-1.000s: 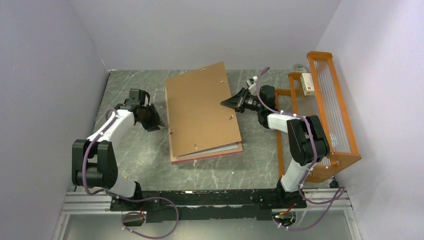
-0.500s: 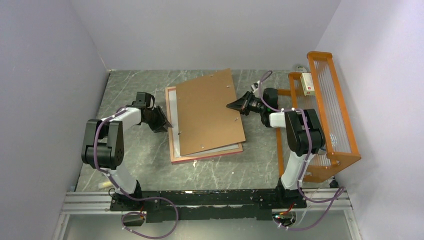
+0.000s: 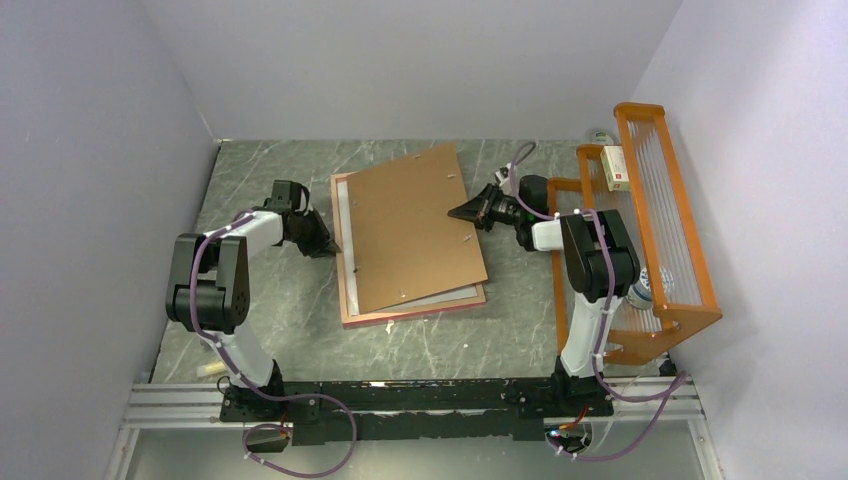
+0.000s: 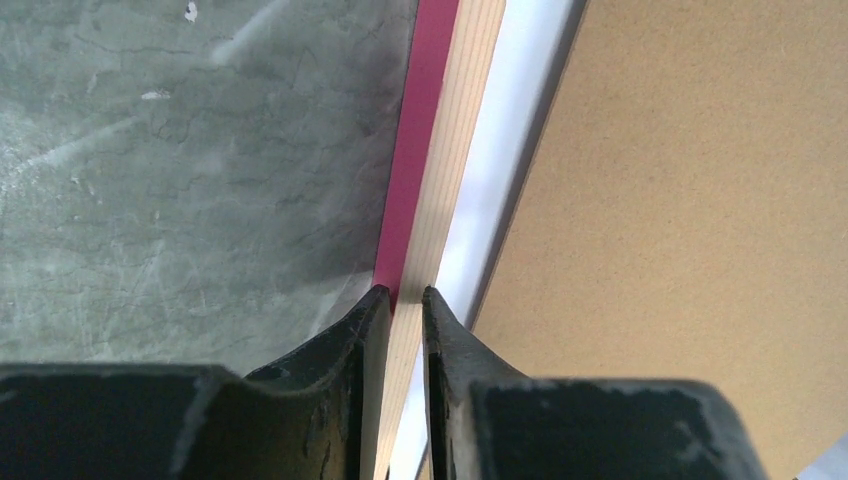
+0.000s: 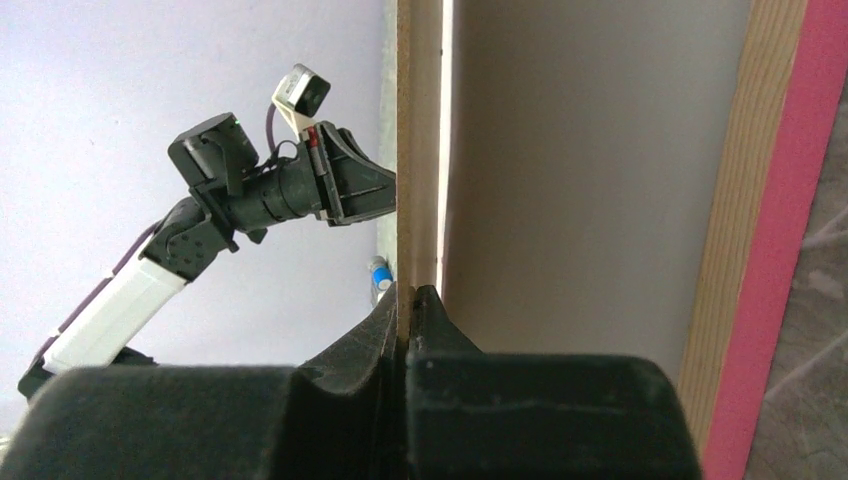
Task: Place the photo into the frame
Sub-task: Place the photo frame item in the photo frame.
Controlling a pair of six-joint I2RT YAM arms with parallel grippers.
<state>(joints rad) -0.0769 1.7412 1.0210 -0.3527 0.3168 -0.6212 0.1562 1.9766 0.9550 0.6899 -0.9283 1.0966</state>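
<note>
Two clamps: left gripper (image 4: 400, 296) pinches the frame (image 4: 463, 120), right gripper (image 5: 412, 292) the backing board (image 5: 418, 150); we should steady the frame and lower the backing board squarely.

The grey marble table (image 3: 285, 300) carries the frame (image 4: 445, 150) and orange rack (image 3: 640, 108).

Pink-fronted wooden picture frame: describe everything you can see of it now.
The rectangular frame lies face down on the grey table, pale wood back up, pink showing along its outer edge. The left gripper pinches its left rail. The photo, white back up, sits inside it; a tilted brown backing board covers most of it.
</note>
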